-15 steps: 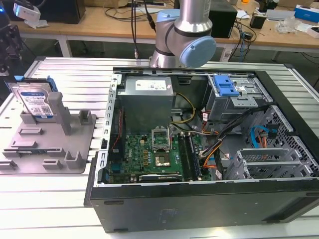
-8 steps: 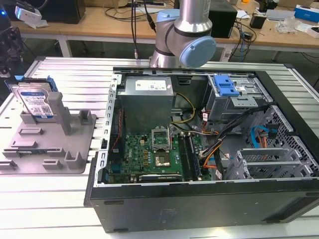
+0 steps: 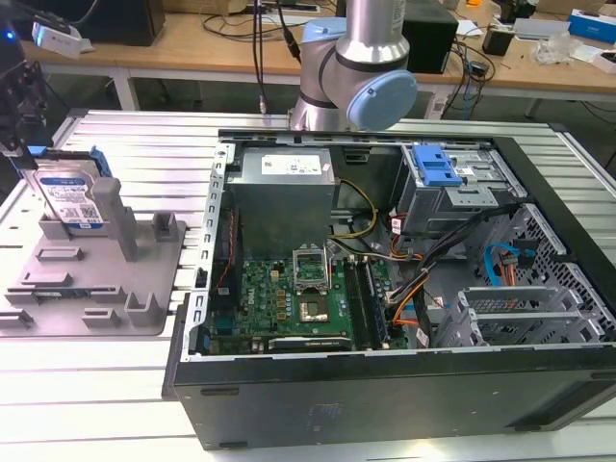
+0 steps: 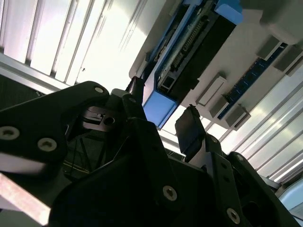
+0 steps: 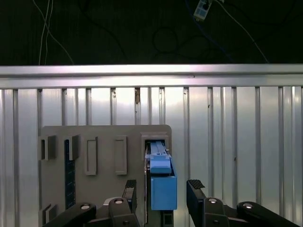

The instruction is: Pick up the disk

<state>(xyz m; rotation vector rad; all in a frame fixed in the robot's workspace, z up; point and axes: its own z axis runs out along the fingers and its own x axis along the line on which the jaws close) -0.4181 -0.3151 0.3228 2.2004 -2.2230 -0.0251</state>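
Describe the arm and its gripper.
The arm is a silver metal tube with a rounded joint closed by a light-blue cap. The gripper is matte black and angular, with silver screw heads and two blocky fingers.

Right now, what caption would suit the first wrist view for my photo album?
Open claw lined up over the upright disk in its grey holder on the slatted metal table.

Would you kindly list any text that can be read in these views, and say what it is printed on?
Label on the disk: white-and-blue print, too small to read.
Sticker on the power supply box: print too small to read.
Nothing else carries legible text, so no line can be quoted.
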